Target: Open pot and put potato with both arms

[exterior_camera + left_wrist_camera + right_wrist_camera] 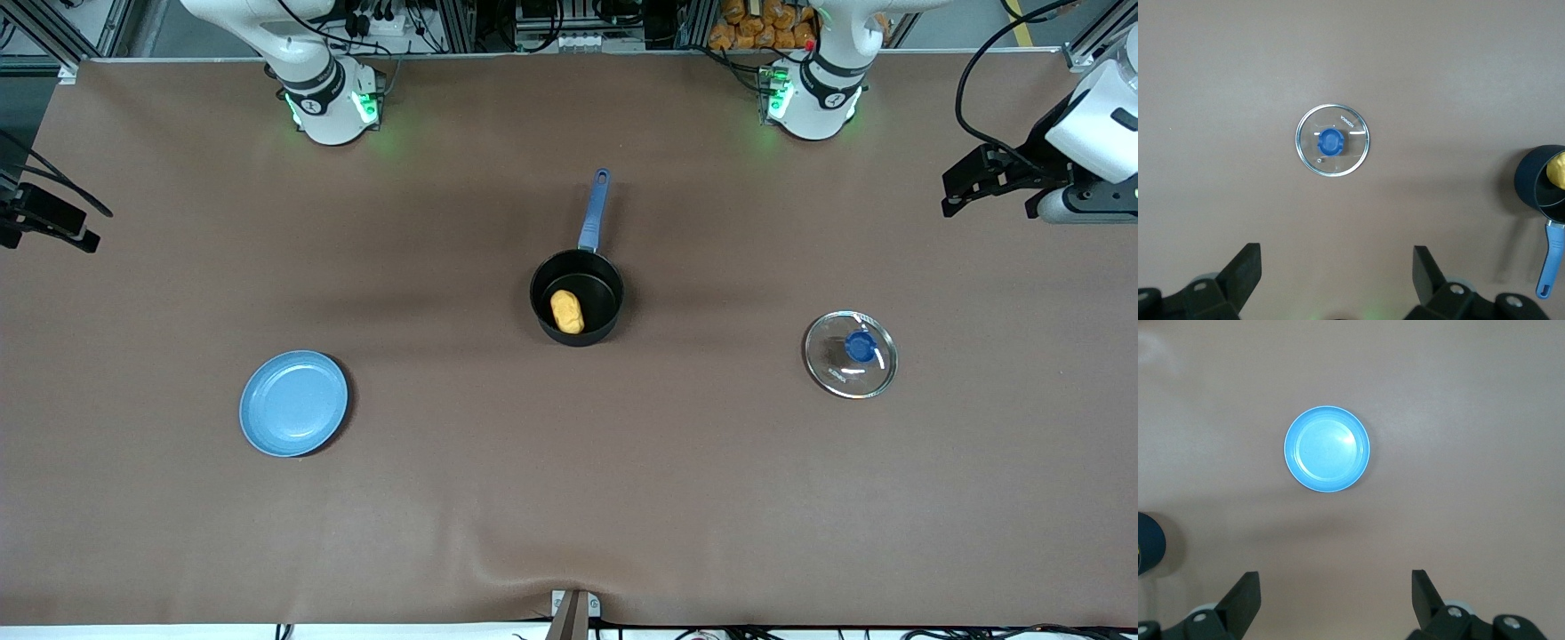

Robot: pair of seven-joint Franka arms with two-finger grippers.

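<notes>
The black pot [603, 298] with its blue handle [594, 210] stands open at the table's middle. The yellow-orange potato [566, 311] lies inside it. The clear glass lid [850, 354] with a blue knob lies flat on the table toward the left arm's end, apart from the pot. My left gripper [958, 197] is raised over the left arm's end of the table, open and empty. Its wrist view shows the lid [1332, 141], the pot [1537, 190], the potato [1557, 170] and the gripper [1337, 267]. My right gripper [62, 227] is raised over the right arm's end, open and empty [1336, 590].
A flat light-blue plate [293, 403] lies empty toward the right arm's end, nearer the front camera than the pot. It also shows in the right wrist view [1327, 449], with the pot's edge [1148, 545] off to one side. Brown cloth covers the table.
</notes>
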